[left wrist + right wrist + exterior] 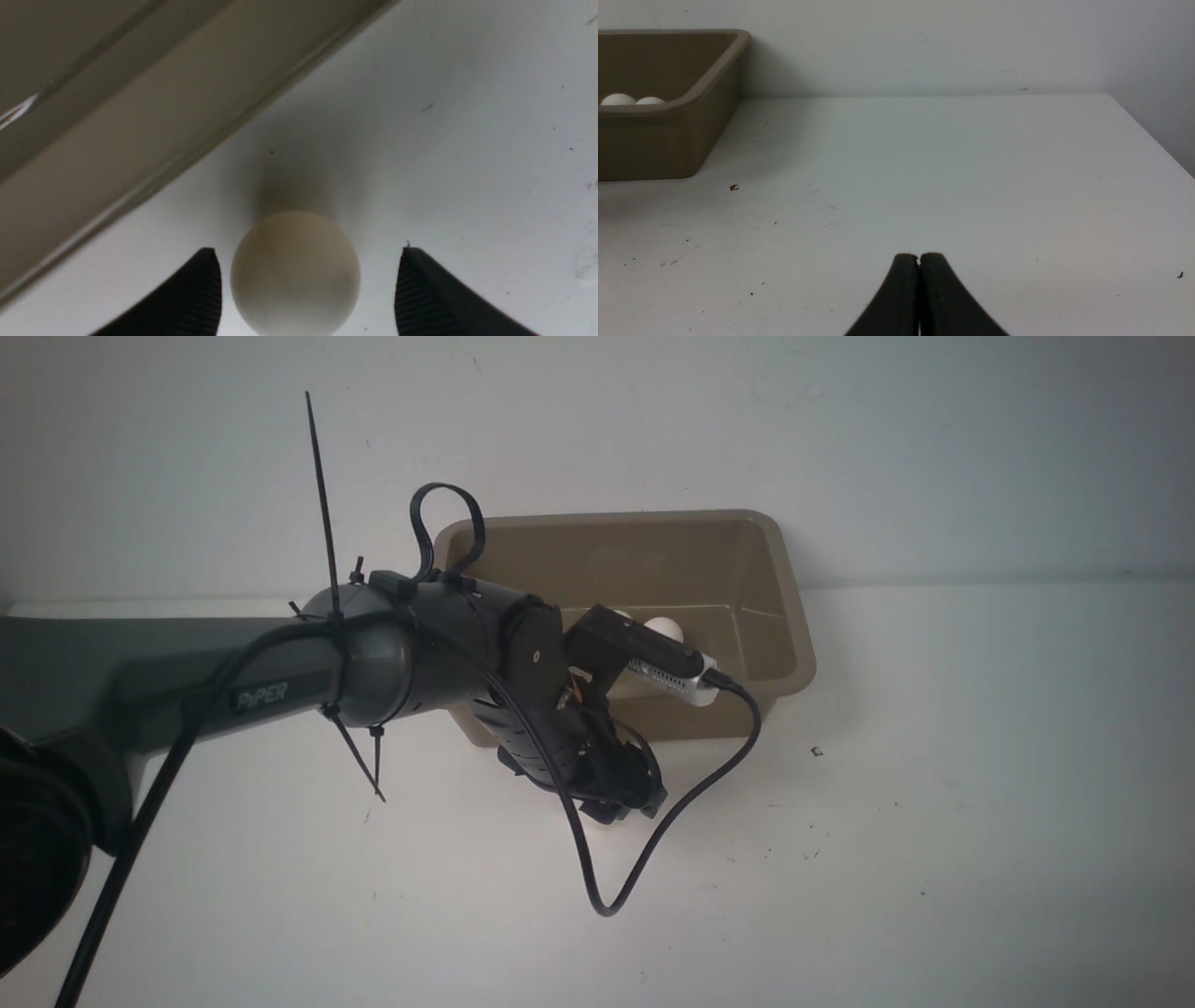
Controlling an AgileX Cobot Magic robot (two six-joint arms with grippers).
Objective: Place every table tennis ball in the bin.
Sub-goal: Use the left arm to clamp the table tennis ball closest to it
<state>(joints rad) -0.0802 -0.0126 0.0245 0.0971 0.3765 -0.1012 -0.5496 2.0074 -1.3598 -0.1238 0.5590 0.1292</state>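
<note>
Balls (617,99) in the bin (654,144): two. Third ball (295,273) sits on the table (467,140) just beside the bin, inside the spread left pincer (308,252), not gripped. Right pincer (919,255) pressed together, empty. One transfer remains.

The ball (295,273) is smooth and matte, the plastic bin (607,560) faintly glossy, the table (934,803) matte.

light: soft, even, slightly dim, greyish cast | shadows: diffuse dark patch on the table (420,140) just beyond the ball (295,273); faint shade beside the bin (668,140) | glare: thin bright streak on the bin wall, left wrist view | focus: ball and bin soft close up; left arm (140,681) blurred at front view's lower-left edge
</note>
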